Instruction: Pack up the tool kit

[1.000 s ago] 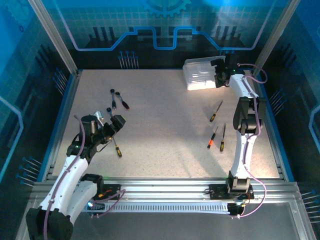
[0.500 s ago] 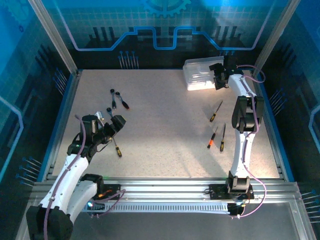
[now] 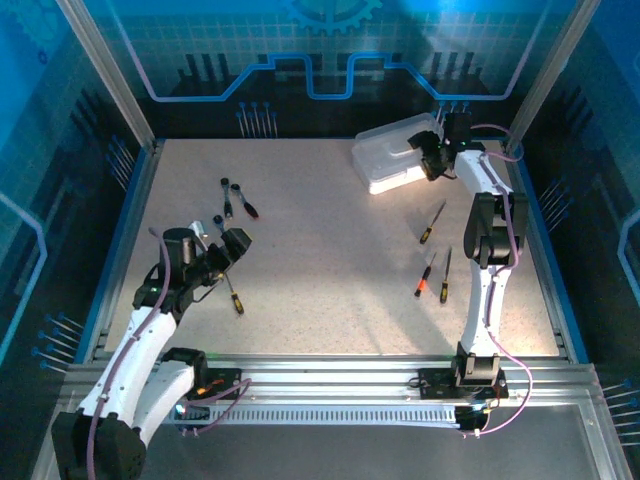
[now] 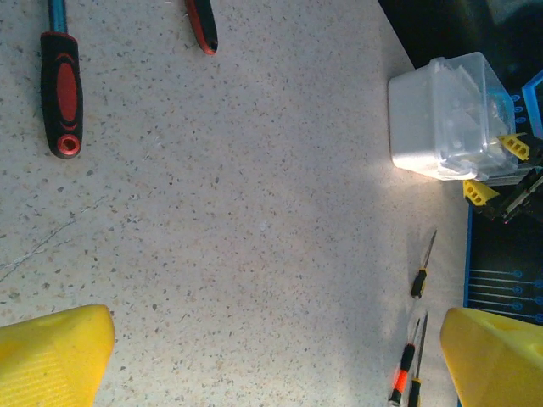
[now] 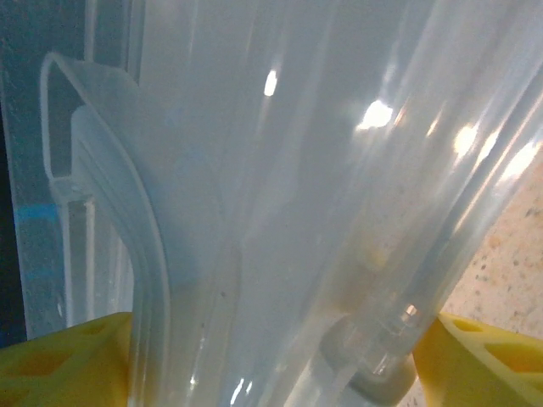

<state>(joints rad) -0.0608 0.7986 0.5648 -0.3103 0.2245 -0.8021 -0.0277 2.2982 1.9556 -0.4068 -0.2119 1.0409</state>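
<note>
Case (image 3: 395, 152) of clear, cloudy plastic sits at the far right corner of the table (image 3: 330, 260), held at its right end by the right gripper (image 3: 434, 155). In the right wrist view that gripper's yellow fingers (image 5: 59, 360) stand one on each side of the case (image 5: 280, 195). The plastic fills the whole gap between them and meets both, so they are grasping the case's edge. From above, the case lies askew to the table's edges. The left wrist view shows it in the distance (image 4: 441, 119), with the right gripper (image 4: 496, 168) at its side.

The left gripper (image 3: 232, 243) hangs above the near left part of the table with its fingers released and spread wide. In its own view the yellow fingers (image 4: 51, 360) frame bare speckled table, with nothing between them.

A yellow-handled screwdriver (image 3: 234, 296) lies on the table just beside the left gripper, toward the near edge. Two red-and-black ratchet wrenches lie close together farther back on the left; one of them shows in the left wrist view (image 4: 61, 93). On the right, between the case and the near edge, lie three small screwdrivers (image 3: 432, 222). One lies nearer the case and two lie side by side beyond it. All three are apart from the case.
</note>
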